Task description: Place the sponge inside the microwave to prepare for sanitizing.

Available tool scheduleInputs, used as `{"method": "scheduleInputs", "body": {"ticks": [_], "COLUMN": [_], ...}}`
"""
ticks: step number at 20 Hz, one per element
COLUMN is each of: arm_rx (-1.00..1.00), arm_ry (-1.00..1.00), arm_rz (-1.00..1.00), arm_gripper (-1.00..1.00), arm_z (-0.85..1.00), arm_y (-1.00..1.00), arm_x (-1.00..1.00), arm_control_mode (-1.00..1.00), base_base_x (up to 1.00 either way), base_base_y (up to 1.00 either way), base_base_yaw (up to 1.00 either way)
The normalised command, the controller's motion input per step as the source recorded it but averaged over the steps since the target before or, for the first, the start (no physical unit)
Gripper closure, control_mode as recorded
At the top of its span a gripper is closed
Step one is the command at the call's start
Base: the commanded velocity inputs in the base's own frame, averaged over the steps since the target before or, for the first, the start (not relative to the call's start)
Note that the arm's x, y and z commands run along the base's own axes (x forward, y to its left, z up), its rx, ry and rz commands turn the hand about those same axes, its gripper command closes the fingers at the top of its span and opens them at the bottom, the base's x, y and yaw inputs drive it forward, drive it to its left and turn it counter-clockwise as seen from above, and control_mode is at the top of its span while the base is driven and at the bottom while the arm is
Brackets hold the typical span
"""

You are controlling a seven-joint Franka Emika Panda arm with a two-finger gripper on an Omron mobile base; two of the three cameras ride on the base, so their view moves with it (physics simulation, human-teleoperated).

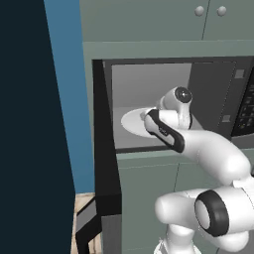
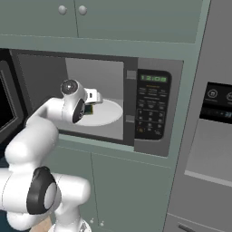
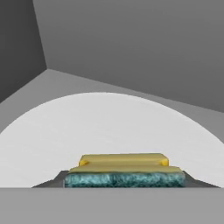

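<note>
The microwave (image 2: 131, 68) stands with its door (image 1: 104, 149) swung open to the left, and my arm reaches into its pale grey cavity. My gripper (image 3: 124, 183) is shut on the sponge (image 3: 124, 168), a yellow block with a green scrub layer that lies flat between the dark fingertips. The sponge hangs just above the near part of the round white plate (image 3: 109, 127). From the right base view, the gripper (image 2: 92, 105) sits over the plate's (image 2: 108, 114) left side, with the dark sponge (image 2: 88, 109) at its tip. The left base view shows the plate (image 1: 133, 121) partly hidden behind my wrist.
The microwave's keypad (image 2: 152, 106) with a green display is right of the cavity. Grey-green cabinets (image 2: 136, 22) run above and below. Another dark-fronted appliance (image 2: 217, 104) stands at the far right. A tall dark panel (image 1: 25, 124) fills the left side.
</note>
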Motion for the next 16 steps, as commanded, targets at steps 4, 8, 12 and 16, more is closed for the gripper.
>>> {"method": "scheduleInputs", "body": {"ticks": [4,8,12,16], "arm_rx": [0.0,0.0,0.0,0.0], "arm_ry": [0.09,0.12,0.06,0.04], "arm_rz": [0.0,0.0,0.0,0.0], "arm_gripper": [1.0,1.0,1.0,1.0], "arm_z": [-0.11,-0.18,-0.16,-0.17], "arm_y": [0.0,0.0,0.0,0.0], "arm_x": [0.22,0.17,0.18,0.17], "arm_control_mode": [-1.0,-1.0,-1.0,-1.0], "base_base_x": [0.0,0.0,0.0,0.0], "base_base_y": [0.0,0.0,0.0,0.0], "base_base_yaw": [0.0,0.0,0.0,0.0]}}
